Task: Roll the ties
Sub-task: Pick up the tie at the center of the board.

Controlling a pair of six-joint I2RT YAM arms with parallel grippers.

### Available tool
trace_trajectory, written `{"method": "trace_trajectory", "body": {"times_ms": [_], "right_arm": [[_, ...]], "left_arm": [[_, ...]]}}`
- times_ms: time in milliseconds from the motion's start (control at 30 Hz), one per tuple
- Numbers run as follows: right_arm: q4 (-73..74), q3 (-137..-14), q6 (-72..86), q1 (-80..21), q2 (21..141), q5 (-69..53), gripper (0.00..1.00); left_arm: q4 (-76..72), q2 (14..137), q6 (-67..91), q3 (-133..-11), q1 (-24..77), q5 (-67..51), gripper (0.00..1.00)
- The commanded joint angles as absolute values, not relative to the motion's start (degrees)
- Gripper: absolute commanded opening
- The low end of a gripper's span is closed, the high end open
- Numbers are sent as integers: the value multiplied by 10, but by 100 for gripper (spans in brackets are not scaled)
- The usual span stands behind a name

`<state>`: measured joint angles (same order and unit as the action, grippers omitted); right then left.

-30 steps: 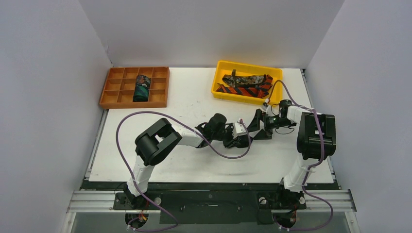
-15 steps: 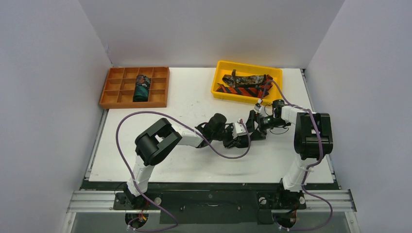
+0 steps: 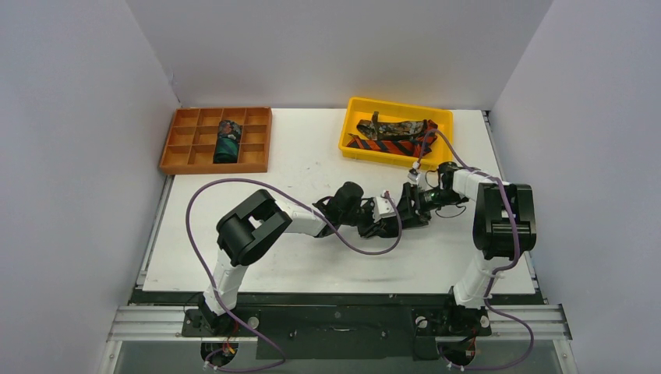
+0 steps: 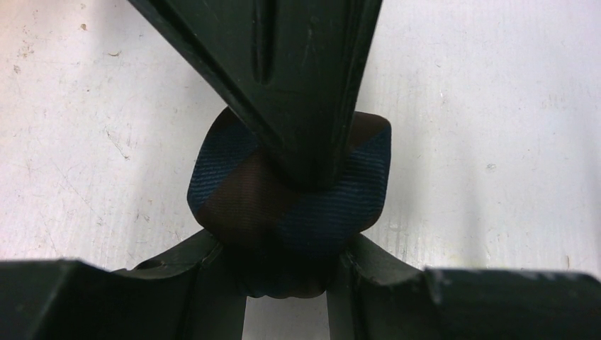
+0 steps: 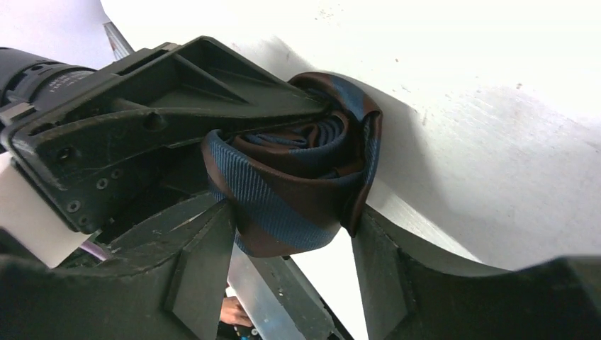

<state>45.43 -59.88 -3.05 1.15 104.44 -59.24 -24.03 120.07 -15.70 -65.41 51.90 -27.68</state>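
- Mid-table [image 3: 296, 257], a blue-and-brown tie [image 5: 298, 184], wound into a tight roll, sits pinched between the fingers of the left gripper [image 4: 283, 249].
- The right gripper [image 5: 290, 237] straddles the same roll, a finger at each flank; whether it truly clamps cannot be told.
- The roll's spiral end faces the right wrist camera, its banded side the left one.
- In the yellow bin [image 3: 366, 105], far right, a red-orange striped tie [image 3: 390, 146] and a mottled brown tie [image 3: 394, 127] lie lengthwise, left to right.
- A dark teal roll [image 3: 227, 142] rests in the third-from-left column of the orange tray [image 3: 175, 148], long axis near to far.
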Motion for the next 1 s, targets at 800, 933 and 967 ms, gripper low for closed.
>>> {"method": "trace_trajectory", "body": {"times_ms": [800,933,967], "right_arm": [[427,-569,-25,-60,976,-553,0],[409,-568,-2,-72,959,-561,0],[407,-570,0,-73,953,-563,0]], "left_arm": [[-358,1128,-157,-542,519,-276,97],[-356,1151,-153,-554,526,-281,97],[-356,1154,-147,-556,526,-282,99]]}}
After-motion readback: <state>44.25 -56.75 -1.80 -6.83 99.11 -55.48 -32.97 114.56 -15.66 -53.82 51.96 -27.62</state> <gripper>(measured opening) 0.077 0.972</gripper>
